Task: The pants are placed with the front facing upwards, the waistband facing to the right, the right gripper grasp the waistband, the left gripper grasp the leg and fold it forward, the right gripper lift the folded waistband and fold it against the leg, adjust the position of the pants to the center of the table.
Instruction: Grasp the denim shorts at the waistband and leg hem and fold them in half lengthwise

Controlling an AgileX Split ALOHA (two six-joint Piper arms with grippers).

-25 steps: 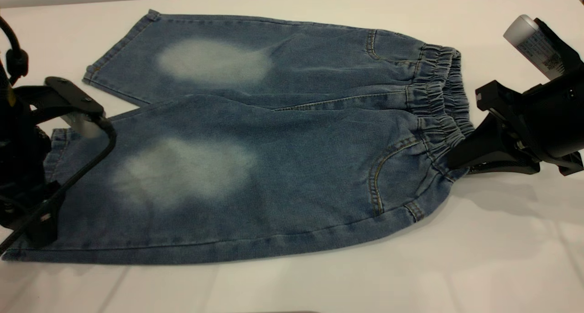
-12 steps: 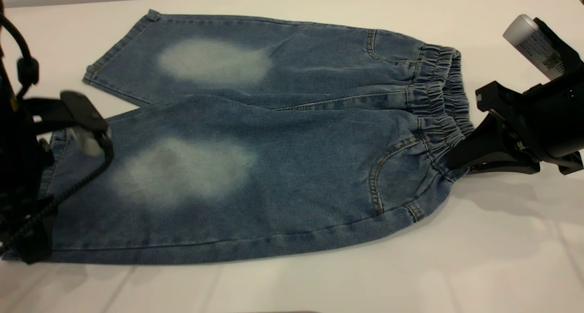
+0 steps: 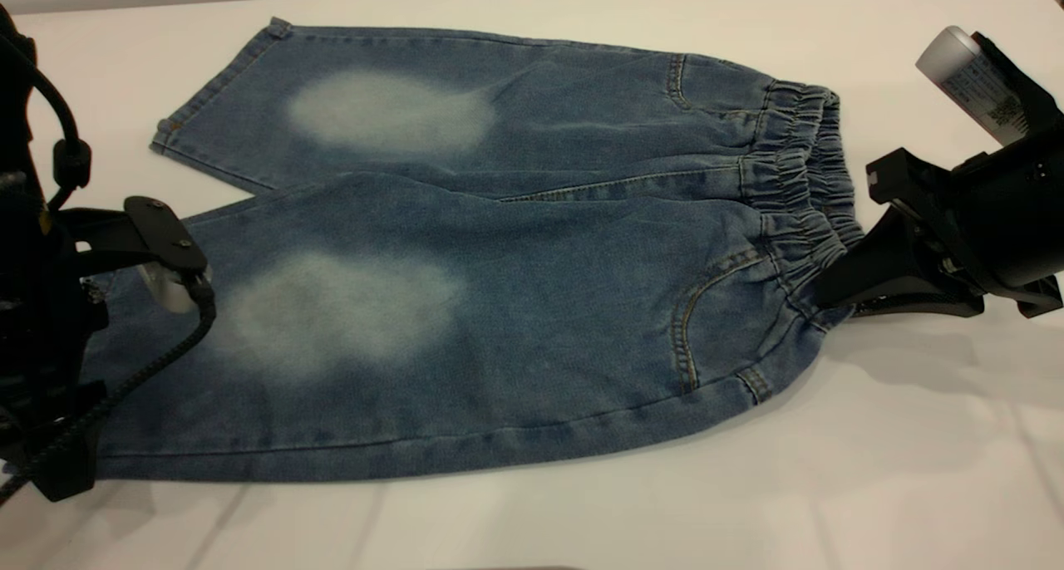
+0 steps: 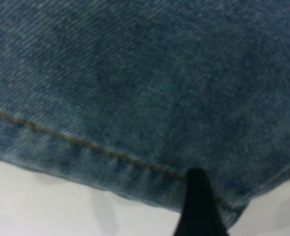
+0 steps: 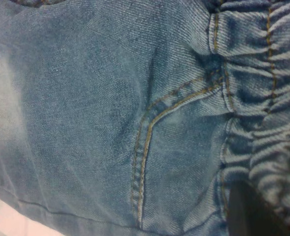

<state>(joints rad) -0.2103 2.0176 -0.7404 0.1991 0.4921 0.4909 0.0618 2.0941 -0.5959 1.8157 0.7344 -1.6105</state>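
The blue denim pants (image 3: 499, 304) lie flat on the white table (image 3: 831, 479), front up, legs pointing left. The gathered waistband (image 3: 798, 179) is at the right. My right gripper (image 3: 831, 296) is shut on the waistband's near corner, where the cloth bunches; in the right wrist view a dark finger (image 5: 248, 211) sits under the ruched waistband (image 5: 263, 98). My left gripper (image 3: 112, 354) stands open across the near leg's hem, one padded finger (image 3: 166, 246) over the cloth. In the left wrist view a black fingertip (image 4: 199, 211) lies over the stitched hem (image 4: 110, 160).
The left arm's black cable (image 3: 141, 370) trails over the near leg. A silver labelled cylinder (image 3: 968, 80) juts from the right arm. White tabletop runs along the front (image 3: 582, 520) and behind the far leg (image 3: 499, 5).
My left gripper has come down and to the right, over the near leg's hem. The right gripper and the pants have stayed still.
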